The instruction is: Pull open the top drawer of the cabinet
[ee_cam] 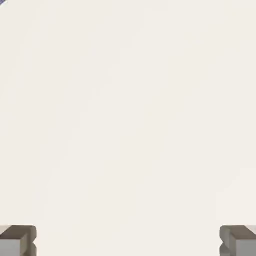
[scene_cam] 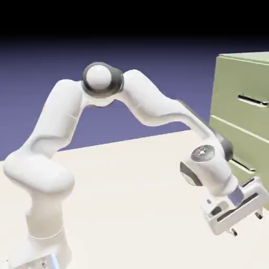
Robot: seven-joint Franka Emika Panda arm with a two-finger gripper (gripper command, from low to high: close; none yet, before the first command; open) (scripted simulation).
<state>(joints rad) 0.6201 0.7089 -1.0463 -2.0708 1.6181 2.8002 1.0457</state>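
In the exterior view, a pale cream table [scene_cam: 131, 184] spreads beneath my arm, its far edge slanting gently upward from the exterior view's left to the exterior view's right, where the cabinet cuts it off. The foot of my white arm [scene_cam: 44, 244] stands on it at the lower left. From my hand I see the same smooth, pale surface filling nearly all of the view, faint soft streaks running slantwise across it.
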